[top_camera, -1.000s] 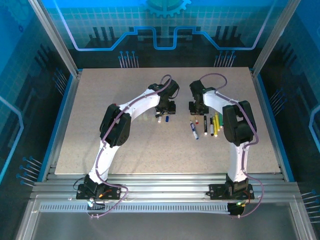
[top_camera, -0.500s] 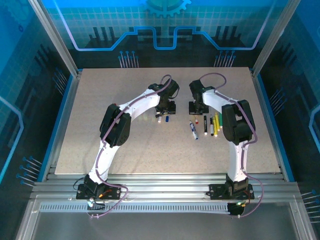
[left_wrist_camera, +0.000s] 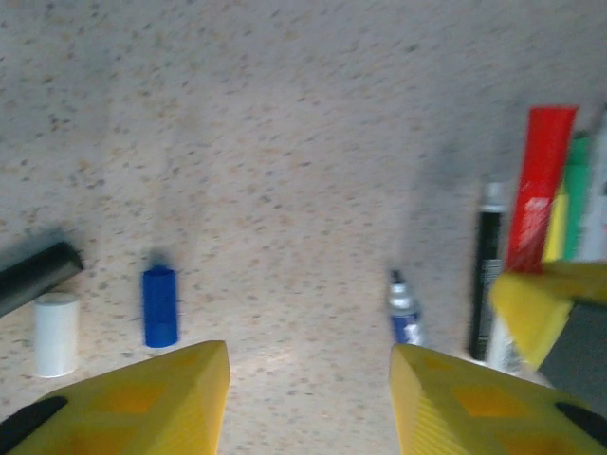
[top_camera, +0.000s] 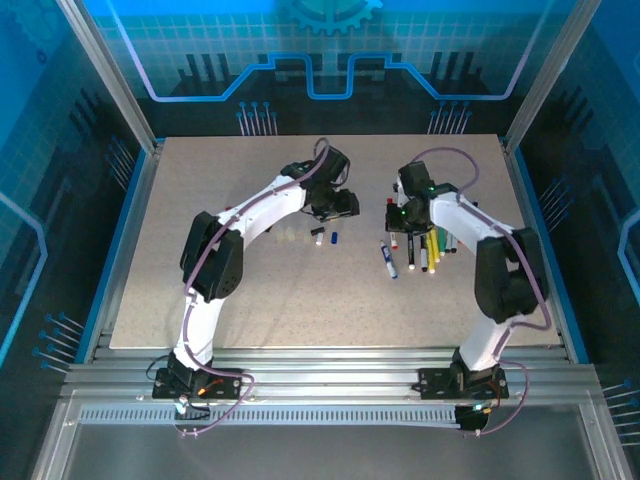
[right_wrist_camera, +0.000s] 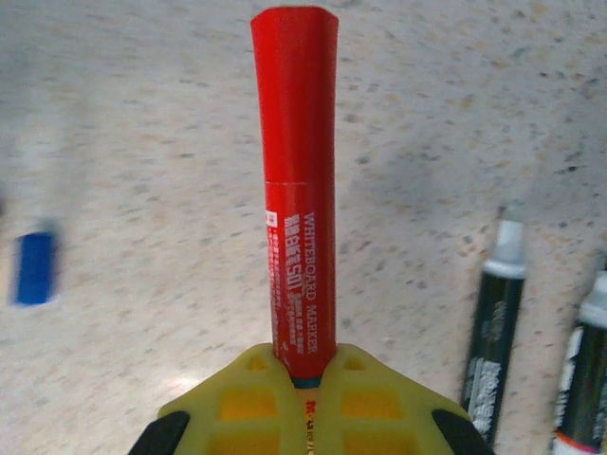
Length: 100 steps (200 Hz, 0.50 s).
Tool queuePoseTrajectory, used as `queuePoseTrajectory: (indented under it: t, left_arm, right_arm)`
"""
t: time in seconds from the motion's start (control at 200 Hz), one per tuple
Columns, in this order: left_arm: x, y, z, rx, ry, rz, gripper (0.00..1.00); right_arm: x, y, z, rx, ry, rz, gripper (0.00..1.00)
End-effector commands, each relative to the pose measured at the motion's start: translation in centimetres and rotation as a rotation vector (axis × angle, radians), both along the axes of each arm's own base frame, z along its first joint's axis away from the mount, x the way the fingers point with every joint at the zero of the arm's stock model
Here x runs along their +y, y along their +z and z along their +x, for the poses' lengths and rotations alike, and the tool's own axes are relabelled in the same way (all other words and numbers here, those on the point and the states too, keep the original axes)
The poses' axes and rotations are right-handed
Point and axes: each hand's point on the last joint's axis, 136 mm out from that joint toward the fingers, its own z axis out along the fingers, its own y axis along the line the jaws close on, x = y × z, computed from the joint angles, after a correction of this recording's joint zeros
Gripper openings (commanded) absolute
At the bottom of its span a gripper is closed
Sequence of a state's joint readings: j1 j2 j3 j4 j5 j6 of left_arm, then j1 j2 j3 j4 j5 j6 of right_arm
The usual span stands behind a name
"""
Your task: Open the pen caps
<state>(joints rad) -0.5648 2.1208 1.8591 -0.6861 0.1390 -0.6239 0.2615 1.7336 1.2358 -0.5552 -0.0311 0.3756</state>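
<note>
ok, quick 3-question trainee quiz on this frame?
1. True or false: the right pincer grips a red marker.
2. What colour is the loose cap lying beside the white cylinder? A green, B blue, C yellow.
3. Fill in: the left pincer is ____ and holds nothing.
Key: 1 true; 2 B, the blue cap; 3 open.
</note>
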Motion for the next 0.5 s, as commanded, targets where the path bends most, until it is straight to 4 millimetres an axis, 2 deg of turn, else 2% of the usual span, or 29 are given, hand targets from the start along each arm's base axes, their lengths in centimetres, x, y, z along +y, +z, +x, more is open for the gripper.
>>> queuePoseTrajectory:
  t: [0.0,0.12,0.235,0.495]
  left_arm:
    - [-1.5,2.8,0.3,-0.024,-0.010,-0.141,0.52]
    - [-1.9,2.8,0.4,-0.011,0.010,-0.174,0.57]
    - [-2.5,2.9,0.4,0.000,0.016,-0.228,0.58]
    - [-3.0,1.8,0.3,0.036,0.031,-0.239,0.59]
  right_arm:
    - [2.0,1.1,-1.2,-0.034,0.063,0.154,0.00]
    - [3.4,2.0,-2.3,-0.061,0.097,0.257,0.00]
    - [3.7,2.6,-3.0,-0.064,0.107,0.290,0.00]
    - [4.6,3.6,-3.6,-0.074,0.147,0.336,0.00]
